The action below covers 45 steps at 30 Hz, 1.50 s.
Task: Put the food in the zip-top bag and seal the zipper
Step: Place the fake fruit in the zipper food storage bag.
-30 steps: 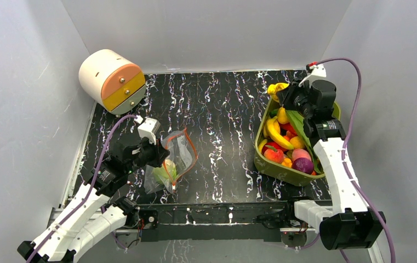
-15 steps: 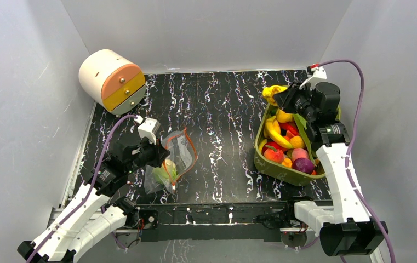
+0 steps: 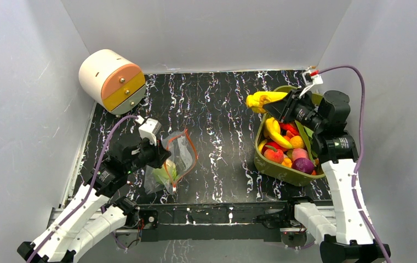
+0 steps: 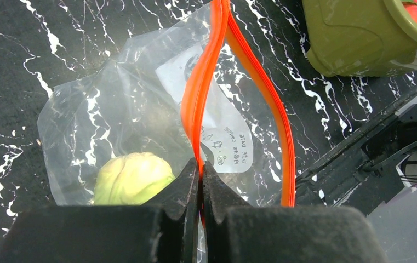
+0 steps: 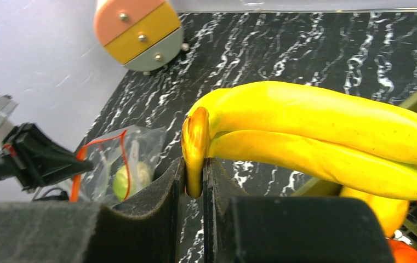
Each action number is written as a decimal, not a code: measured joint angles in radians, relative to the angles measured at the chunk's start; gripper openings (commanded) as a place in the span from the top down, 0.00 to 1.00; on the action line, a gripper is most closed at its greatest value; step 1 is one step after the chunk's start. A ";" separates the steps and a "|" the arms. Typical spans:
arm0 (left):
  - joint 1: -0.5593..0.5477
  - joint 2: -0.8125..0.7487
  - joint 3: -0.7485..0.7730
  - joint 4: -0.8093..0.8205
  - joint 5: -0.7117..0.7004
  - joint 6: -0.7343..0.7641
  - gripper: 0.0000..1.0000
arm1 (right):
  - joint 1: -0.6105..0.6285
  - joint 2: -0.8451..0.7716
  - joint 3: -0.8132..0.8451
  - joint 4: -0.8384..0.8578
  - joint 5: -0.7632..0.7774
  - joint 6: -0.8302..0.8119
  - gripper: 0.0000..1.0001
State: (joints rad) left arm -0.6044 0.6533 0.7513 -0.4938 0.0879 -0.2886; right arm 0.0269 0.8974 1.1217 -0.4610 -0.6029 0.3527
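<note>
My left gripper [image 4: 200,167] pinched tight on zipper [image 4: 206,82], one lip raised, mouth gaping. Zip-top bag [image 4: 113,109] lay on table [image 3: 222,109] front-left, green cabbage [image 4: 132,178] inside. My right gripper [image 5: 195,164] clamped banana bunch [image 5: 315,126] by stem, above tub [image 3: 283,170] far-left rim.

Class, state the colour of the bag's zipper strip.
The zipper is bright orange-red, clearest in the left wrist view.
</note>
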 measured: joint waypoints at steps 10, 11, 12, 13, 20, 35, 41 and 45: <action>0.000 -0.016 -0.016 0.041 0.043 -0.001 1.00 | 0.028 -0.057 -0.040 0.042 -0.179 0.045 1.00; 0.000 -0.010 -0.016 0.046 0.045 -0.001 1.00 | 0.033 -0.058 -0.044 0.043 -0.186 0.048 1.00; 0.000 -0.001 -0.016 0.049 0.046 -0.001 1.00 | 0.038 -0.058 -0.047 0.045 -0.191 0.051 1.00; 0.000 0.009 -0.016 0.051 0.046 -0.001 1.00 | 0.043 -0.056 -0.048 0.044 -0.193 0.054 1.00; 0.000 0.073 -0.004 0.083 0.042 0.001 1.00 | 0.121 -0.008 -0.048 0.026 -0.153 0.054 1.00; 0.000 0.096 0.034 0.105 0.035 0.008 1.00 | 0.505 0.072 -0.039 0.039 -0.073 0.010 1.00; 0.000 0.097 0.034 0.104 0.054 0.008 1.00 | 0.711 0.113 -0.023 0.047 -0.059 -0.045 1.00; 0.000 0.103 0.034 0.103 0.081 0.008 1.00 | 0.785 0.133 -0.019 0.091 -0.092 -0.056 1.00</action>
State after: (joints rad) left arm -0.6044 0.7563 0.7853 -0.3904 0.1688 -0.2806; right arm 0.8120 1.0306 1.1023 -0.3698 -0.6945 0.2962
